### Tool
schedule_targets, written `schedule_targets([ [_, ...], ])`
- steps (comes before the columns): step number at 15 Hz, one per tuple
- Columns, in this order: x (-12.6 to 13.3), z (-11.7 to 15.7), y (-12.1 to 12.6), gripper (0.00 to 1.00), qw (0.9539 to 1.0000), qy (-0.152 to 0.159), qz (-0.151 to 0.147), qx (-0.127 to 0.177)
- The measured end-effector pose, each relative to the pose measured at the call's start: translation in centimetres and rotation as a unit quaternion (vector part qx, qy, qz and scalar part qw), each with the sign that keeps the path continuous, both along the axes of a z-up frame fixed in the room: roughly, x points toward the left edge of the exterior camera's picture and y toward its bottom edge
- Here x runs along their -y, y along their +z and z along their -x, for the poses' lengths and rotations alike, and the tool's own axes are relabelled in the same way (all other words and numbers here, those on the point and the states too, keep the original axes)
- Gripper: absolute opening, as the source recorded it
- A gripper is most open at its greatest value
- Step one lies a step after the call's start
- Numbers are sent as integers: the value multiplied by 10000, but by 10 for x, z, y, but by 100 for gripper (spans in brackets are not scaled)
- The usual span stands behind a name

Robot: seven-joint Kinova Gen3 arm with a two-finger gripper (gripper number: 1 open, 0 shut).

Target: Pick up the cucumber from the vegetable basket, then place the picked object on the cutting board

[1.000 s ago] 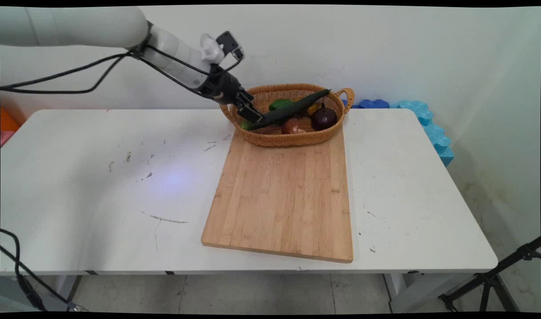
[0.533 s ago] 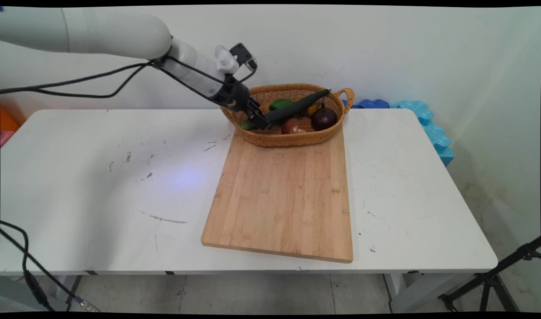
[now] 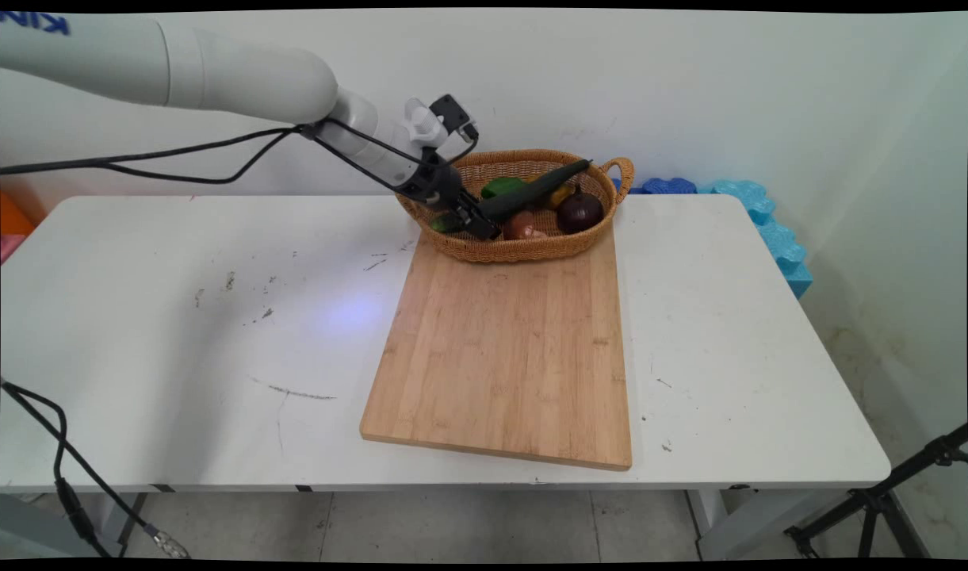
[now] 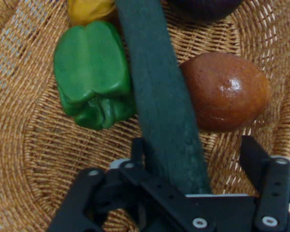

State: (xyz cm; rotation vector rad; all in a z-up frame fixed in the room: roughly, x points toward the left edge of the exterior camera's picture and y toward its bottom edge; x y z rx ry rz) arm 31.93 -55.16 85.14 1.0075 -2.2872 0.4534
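Note:
A wicker basket [image 3: 531,247] at the table's back holds a long dark green cucumber [image 3: 535,189] lying slantwise over the other produce. My gripper [image 3: 481,226] reaches into the basket's left end, low over the cucumber's near part. In the hand view the gripper [image 4: 195,154] is open and straddles the cucumber [image 4: 159,96]; the left finger lies against it and a gap shows at the right finger. A green pepper [image 4: 92,72] lies left of the cucumber and a brown round vegetable [image 4: 224,92] lies right of it.
A purple onion [image 3: 580,212] and a yellow piece [image 3: 561,193] sit deeper in the basket. A bamboo cutting board [image 3: 507,349] lies on the table just in front of the basket. Blue foam blocks [image 3: 757,210] lean by the wall at the back right.
The gripper has travelled right and down, from the basket's left rim into the basket along the cucumber. The cucumber and the other produce have stayed in place.

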Motion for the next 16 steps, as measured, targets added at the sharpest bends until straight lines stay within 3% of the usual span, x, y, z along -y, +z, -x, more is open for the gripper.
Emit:
schedule_targets([
  [8, 5, 6, -4, 0, 9999, 34, 95, -19],
  [16, -19, -12, 26, 0, 9994, 47, 307, -134],
])
